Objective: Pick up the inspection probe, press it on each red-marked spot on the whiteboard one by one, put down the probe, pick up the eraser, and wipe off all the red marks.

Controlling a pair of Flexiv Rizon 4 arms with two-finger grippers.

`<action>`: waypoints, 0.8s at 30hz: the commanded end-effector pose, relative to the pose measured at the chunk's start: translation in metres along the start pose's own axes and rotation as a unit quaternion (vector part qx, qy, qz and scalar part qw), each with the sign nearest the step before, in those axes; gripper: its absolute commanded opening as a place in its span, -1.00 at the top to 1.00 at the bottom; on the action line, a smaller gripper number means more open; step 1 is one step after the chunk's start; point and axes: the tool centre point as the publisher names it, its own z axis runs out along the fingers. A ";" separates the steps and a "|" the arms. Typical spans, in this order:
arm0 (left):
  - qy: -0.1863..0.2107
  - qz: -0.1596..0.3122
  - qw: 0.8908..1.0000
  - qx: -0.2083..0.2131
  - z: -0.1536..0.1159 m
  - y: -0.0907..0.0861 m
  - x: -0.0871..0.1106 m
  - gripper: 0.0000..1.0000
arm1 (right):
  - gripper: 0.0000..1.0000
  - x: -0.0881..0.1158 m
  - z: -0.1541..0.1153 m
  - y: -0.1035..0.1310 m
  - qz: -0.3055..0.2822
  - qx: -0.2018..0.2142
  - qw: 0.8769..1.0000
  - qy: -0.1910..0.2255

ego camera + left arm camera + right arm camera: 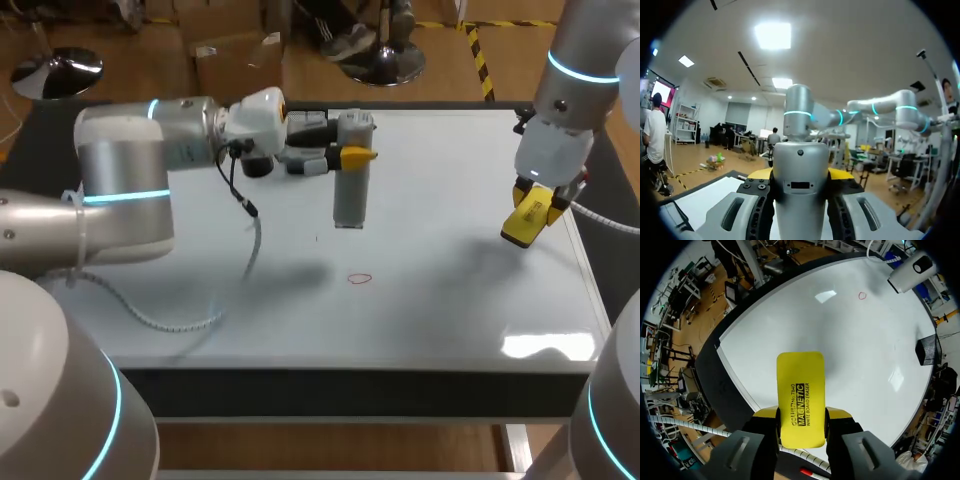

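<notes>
The grey cylindrical probe (pixel 350 178) hangs upright over the far middle of the whiteboard (pixel 450 300), with my left gripper (pixel 345 157) shut on its upper part. In the left wrist view the probe (pixel 800 200) fills the space between the yellow-tipped fingers (pixel 760 174). My right gripper (pixel 535 200) holds the yellow eraser (pixel 528 218) above the board's right side; both fingers clamp the eraser (pixel 800 390) from its sides. One small red ring mark (pixel 359 279) lies on the board, nearer than the probe and also ahead of the eraser as the red mark (pixel 862 295).
A black box (pixel 926 351) sits near the board's edge behind the left gripper. The left arm's cable (pixel 235 290) loops down onto the board's left part. The board's dark frame (pixel 350 380) runs along the near edge.
</notes>
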 end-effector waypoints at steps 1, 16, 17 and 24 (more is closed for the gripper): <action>-0.002 0.005 1.000 -0.003 0.003 0.013 0.011 1.00 | 1.00 0.000 -0.001 0.000 -0.001 0.001 1.000 0.001; -0.004 -0.001 1.000 -0.009 0.015 0.046 0.024 1.00 | 1.00 0.000 -0.001 0.000 -0.001 0.001 1.000 0.001; -0.007 0.002 1.000 -0.011 0.016 0.048 0.024 1.00 | 1.00 0.000 -0.001 0.000 -0.001 0.001 1.000 0.001; -0.011 0.007 1.000 -0.009 0.017 0.060 0.027 1.00 | 1.00 0.000 -0.001 0.000 -0.001 0.001 1.000 0.001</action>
